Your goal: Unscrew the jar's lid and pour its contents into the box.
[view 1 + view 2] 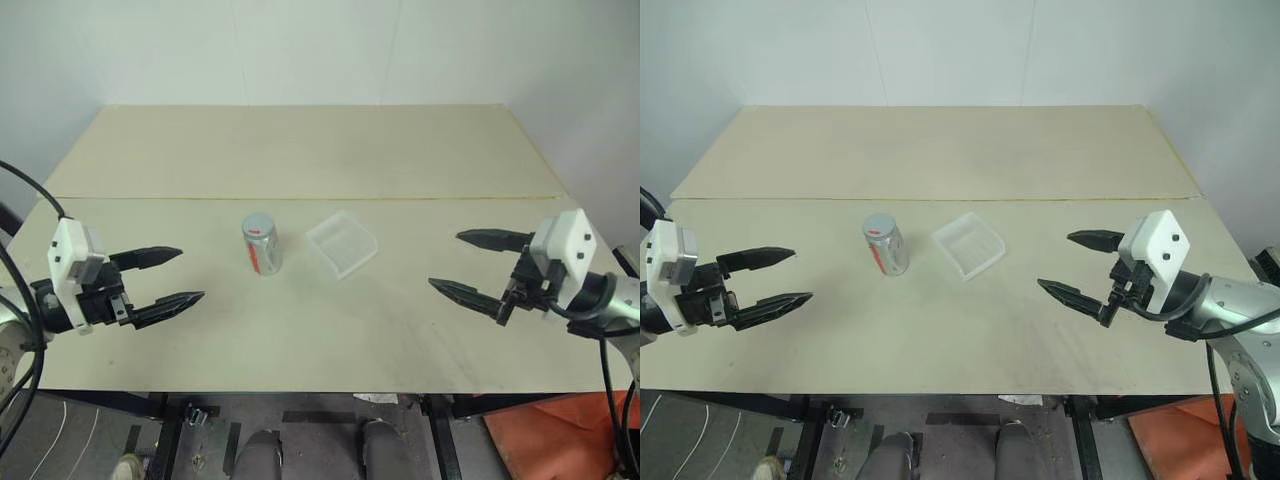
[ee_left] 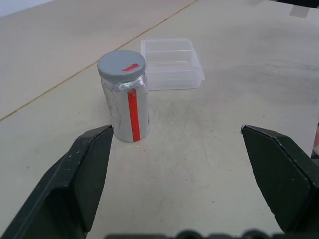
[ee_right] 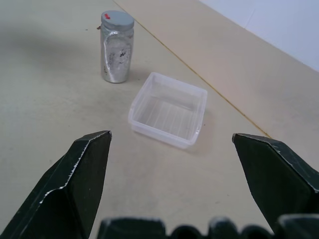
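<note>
Jar (image 1: pixel 260 243) upright mid-table (image 1: pixel 300 150), lid (image 2: pixel 121 64) on; empty box (image 1: pixel 343 243) just beside it, ready for pouring. Left gripper (image 1: pixel 168 277) and right gripper (image 1: pixel 478 267) spread, empty, flanking well apart.

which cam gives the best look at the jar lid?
Left wrist view: the lid is close, seen from above, its red mark clear, still on the jar. The right wrist view shows it farther off, mostly edge-on. Both eye views show it as a small grey disc from overhead.
</note>
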{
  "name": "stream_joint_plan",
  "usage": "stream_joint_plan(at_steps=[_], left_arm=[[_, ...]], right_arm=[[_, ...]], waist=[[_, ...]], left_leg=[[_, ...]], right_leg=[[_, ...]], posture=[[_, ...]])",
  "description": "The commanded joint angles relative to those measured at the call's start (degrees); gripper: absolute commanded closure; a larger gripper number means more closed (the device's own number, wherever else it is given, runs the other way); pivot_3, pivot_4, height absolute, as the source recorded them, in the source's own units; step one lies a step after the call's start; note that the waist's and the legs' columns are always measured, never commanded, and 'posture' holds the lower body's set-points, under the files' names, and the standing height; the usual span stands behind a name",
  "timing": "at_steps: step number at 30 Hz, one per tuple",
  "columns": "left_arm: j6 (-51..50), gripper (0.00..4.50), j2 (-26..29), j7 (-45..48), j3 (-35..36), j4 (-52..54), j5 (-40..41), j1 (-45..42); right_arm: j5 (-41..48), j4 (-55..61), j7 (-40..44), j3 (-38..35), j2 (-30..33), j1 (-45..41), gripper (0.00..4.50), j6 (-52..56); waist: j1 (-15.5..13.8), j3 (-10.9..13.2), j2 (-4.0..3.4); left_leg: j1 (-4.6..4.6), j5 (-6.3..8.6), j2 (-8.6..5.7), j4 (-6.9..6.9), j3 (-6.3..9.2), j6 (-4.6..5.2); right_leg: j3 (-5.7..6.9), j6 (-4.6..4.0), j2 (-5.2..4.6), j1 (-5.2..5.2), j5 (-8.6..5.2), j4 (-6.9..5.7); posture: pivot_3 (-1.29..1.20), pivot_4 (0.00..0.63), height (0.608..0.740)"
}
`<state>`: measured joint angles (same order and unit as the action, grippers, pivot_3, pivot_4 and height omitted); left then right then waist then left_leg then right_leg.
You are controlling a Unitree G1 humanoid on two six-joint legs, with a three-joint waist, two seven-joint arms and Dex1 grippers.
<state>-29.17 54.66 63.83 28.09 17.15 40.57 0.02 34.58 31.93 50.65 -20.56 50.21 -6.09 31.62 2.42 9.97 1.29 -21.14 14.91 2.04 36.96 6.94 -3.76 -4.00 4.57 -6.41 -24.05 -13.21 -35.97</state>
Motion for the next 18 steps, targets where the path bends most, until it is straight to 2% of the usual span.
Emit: stream_joint_plan(at_steps=[1,6,11,15,18], left_arm=[[0.0,0.06,-0.2,-1.0,2.0,2.7,0.9,0.5],[-0.5,0.06,-3.0,-5.2,0.7,4.8,0.6,0.9],[-0.1,0.06,-9.6,-14.7,-3.6,8.8,-3.3,3.0],[4.6,0.06,-18.1,-23.7,-8.4,6.9,-9.0,-0.4],[6.2,0.06,-21.7,-26.0,-11.4,5.2,-11.6,-2.5]], right_arm=[[-0.1,0.8,0.0,-0.6,0.1,0.3,0.0,-1.7],[-0.2,-0.9,-0.2,1.4,0.2,-3.5,0.0,-1.9],[-1.4,-2.3,0.6,2.6,0.5,-5.3,0.0,-3.2],[-1.3,-1.3,1.1,3.6,0.1,-5.1,0.0,-3.7],[0.1,0.4,1.0,4.8,0.8,-5.6,0.0,-1.1]], waist=[[0.0,0.0,0.0],[0.3,0.0,0.0],[0.1,0.0,0.0],[-0.4,0.0,0.0],[-0.5,0.0,0.03]], left_leg=[[0.0,0.0,0.0,0.0,0.0,0.0],[0.04,0.0,0.01,0.0,-0.02,0.0],[0.04,0.0,0.01,0.0,-0.02,0.0],[0.05,0.0,0.0,0.03,-0.01,0.0],[0.04,-0.01,-0.01,0.07,-0.01,-0.01]], right_leg=[[0.0,0.0,0.0,0.0,0.0,0.0],[-0.01,-0.01,0.01,0.01,0.01,-0.04],[-0.02,0.0,0.0,0.01,0.01,-0.01],[-0.01,-0.01,0.0,0.06,0.03,-0.02],[0.0,0.01,0.0,0.08,0.05,0.0]], posture=[[0.0,0.15,0.74],[0.0,0.15,0.74],[0.0,0.15,0.74],[0.0,0.15,0.74],[0.0,0.15,0.74]])
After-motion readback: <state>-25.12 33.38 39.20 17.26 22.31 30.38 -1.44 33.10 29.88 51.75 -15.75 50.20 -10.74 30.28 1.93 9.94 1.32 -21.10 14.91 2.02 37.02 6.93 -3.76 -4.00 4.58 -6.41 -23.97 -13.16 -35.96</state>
